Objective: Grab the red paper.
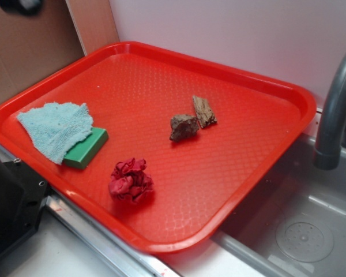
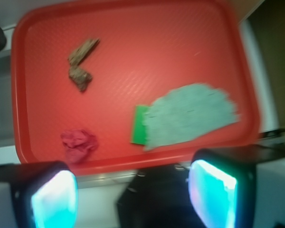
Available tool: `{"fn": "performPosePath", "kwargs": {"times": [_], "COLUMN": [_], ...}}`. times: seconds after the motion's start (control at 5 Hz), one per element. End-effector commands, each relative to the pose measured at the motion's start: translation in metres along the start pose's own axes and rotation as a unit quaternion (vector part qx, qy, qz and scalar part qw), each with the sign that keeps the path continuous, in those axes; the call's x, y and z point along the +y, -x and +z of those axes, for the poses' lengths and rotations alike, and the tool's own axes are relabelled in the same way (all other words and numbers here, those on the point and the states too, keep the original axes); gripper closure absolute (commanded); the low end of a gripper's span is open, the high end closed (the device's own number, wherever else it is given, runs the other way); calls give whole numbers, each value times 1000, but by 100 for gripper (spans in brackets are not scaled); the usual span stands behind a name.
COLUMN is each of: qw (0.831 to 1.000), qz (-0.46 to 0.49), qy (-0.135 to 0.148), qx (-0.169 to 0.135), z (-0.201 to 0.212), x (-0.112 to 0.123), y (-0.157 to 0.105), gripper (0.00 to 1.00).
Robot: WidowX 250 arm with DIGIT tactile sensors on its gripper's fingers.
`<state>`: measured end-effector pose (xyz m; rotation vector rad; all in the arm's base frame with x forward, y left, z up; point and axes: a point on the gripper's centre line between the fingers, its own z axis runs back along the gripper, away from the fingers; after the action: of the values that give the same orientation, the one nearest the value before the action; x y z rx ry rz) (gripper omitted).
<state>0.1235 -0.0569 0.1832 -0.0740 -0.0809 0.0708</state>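
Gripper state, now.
Gripper: open, holding nothing; its pads are wide apart, short of the tray, and the red paper lies untouched on it.

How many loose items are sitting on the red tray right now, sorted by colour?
Dark red: 1, the red paper
Brown: 2, the brown chunks, touching each other
Light blue: 1, the cloth
Green: 1, the green block, partly under the cloth
Total: 5 on the tray
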Motion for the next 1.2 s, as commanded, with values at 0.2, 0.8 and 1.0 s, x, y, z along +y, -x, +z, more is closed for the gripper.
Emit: {"fn": "performPosePath", "kwargs": {"times": [0.2,0.8,1.0], "qw": [997,997,997], "qz": [-63,-63,-71], "qy": [35,35,19], "qx": [-3,-3,-27], "z": [-80,-80,-106], "x": [-45,-45,-52], "y": [53,53,19], "gripper": [0,0,0]}}
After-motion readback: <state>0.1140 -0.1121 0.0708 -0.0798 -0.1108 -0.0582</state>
